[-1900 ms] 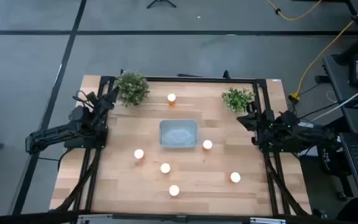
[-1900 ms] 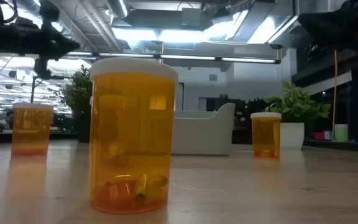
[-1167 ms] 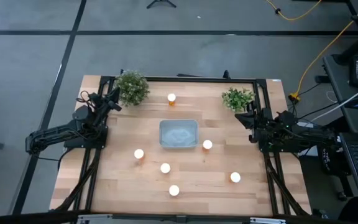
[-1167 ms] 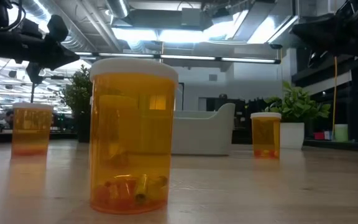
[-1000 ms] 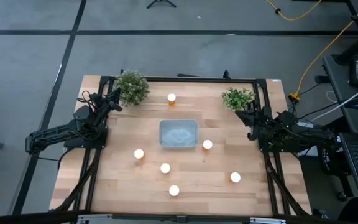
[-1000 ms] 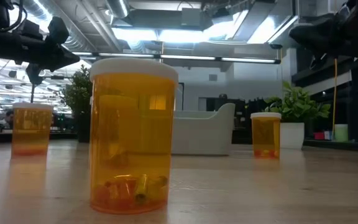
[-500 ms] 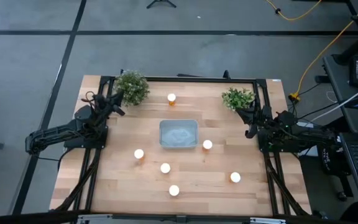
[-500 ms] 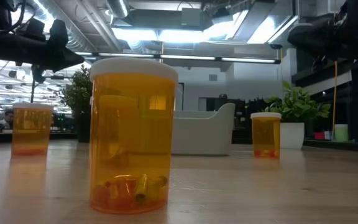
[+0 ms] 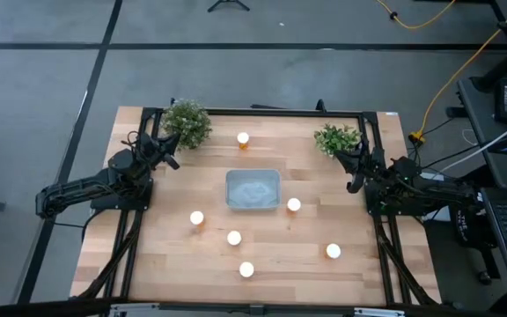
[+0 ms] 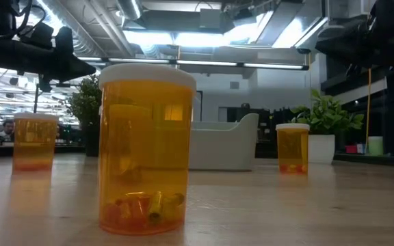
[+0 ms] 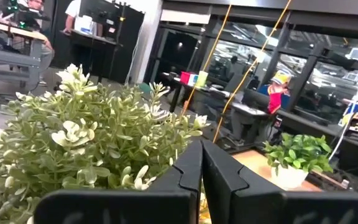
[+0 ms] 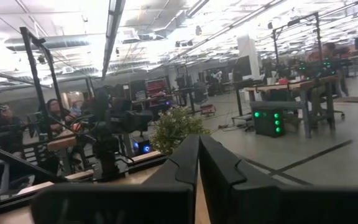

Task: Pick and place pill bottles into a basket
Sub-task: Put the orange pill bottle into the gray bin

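Overhead, the table point(image 9: 165, 255) is seen with an arm at each side edge. The left arm is folded along the left edge, and its gripper point(image 9: 167, 147) is raised beside the left plant point(image 9: 187, 123). In the left wrist view, the fingers point(image 11: 191, 165) are pressed together with nothing between them, and the plant's leaves fill the space just ahead. The right arm is folded at the right edge, its gripper point(image 9: 354, 169) held up just below the right plant point(image 9: 335, 138). Its fingers point(image 12: 194, 158) are likewise closed flat against each other and hold nothing.

The basket point(image 9: 253, 189) stands mid-table, a pale translucent bin with rounded corners; no bottle is seen in it. Six bottles are spread upright on the wood, each with an amber body and a white cap. One bottle point(image 9: 243, 139) stands beyond the basket, between the plants. Another point(image 9: 294, 204) is just beside the basket's right near corner. A third point(image 9: 196, 217) sits left of and nearer than the basket. The fourth point(image 9: 234, 238), fifth point(image 9: 246, 269) and sixth point(image 9: 333, 251) are placed nearer the front edge. In the low view, the closest bottle point(image 10: 147, 147) shows a few small pieces at its bottom.
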You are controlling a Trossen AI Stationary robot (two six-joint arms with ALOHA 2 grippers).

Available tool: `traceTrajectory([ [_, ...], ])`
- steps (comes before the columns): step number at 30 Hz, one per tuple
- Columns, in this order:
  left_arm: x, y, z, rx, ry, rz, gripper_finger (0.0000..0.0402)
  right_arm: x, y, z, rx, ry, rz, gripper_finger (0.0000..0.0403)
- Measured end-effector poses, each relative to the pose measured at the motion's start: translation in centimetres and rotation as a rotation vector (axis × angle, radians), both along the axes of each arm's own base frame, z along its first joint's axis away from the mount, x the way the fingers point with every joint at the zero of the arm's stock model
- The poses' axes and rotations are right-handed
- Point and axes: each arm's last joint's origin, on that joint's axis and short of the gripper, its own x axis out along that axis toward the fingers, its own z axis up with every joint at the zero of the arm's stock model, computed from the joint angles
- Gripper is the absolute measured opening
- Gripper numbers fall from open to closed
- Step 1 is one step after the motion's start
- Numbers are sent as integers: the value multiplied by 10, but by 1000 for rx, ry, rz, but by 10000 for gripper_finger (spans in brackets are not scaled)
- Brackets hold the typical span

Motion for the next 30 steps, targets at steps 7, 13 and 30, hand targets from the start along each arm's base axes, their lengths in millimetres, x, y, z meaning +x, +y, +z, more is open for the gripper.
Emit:
traceTrajectory([
  [7,-2,2,0,-11,-4,102,6,0,0,0,-3,1,-1,19],
  [13,-2,1,0,10,23,82,4,0,0,0,-3,1,-1,19],
  [30,-2,-1,13,14,-165,2,6,0,0,0,36,-17,11,19],
])
